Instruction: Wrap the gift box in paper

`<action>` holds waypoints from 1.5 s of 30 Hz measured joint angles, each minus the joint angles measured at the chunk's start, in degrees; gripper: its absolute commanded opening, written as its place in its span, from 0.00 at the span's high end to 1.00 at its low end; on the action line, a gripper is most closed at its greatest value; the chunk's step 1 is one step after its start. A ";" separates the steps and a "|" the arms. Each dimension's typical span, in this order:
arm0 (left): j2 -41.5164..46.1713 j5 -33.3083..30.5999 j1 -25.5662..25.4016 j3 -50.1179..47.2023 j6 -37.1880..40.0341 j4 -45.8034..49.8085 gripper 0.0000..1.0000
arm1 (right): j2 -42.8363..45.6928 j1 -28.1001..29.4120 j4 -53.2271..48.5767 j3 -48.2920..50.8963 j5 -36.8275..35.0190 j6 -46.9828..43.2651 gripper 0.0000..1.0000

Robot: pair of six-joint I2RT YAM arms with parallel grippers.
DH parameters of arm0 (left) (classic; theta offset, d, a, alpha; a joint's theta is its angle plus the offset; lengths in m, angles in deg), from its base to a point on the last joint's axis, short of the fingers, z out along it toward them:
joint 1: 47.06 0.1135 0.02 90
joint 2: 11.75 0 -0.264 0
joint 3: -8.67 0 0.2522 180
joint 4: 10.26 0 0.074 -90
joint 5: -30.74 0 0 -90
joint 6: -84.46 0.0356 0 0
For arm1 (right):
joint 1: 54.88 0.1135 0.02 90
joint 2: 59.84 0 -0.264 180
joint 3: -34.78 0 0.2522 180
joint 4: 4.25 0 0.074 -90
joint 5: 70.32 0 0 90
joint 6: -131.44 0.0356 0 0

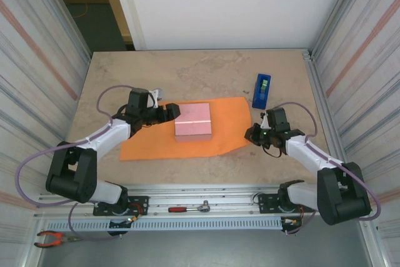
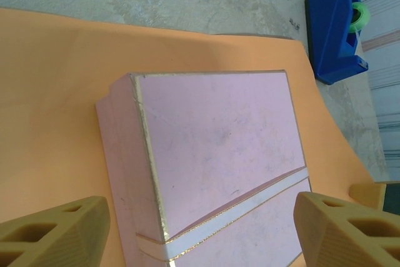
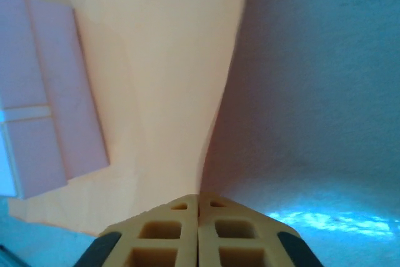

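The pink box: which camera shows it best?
The left wrist view: the pink box sits close up, its gold edging and white band clear. The top view shows it whole but small; the right wrist view catches a cropped part.

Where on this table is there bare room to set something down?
Bare: the far table strip between the paper and back wall, left of the tape dispenser; the near strip before the paper. Crowded: left of the gift box, by the open left end effector, and the paper's right edge, pinched by the right end effector.
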 measured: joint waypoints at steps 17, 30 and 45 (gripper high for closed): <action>0.28 0.90 -7.67 7.52 -2.86 0.22 0.24 | -10.64 25.07 -1.36 -20.31 -1.99 -1.20 0.97; -5.70 -2.56 -11.72 11.13 -3.54 1.40 0.25 | -14.34 27.80 -0.31 -22.29 -2.86 -1.18 0.98; -12.09 -2.14 -12.48 13.44 -3.37 1.29 0.87 | -15.23 27.80 0.79 -22.82 -2.82 -1.11 0.81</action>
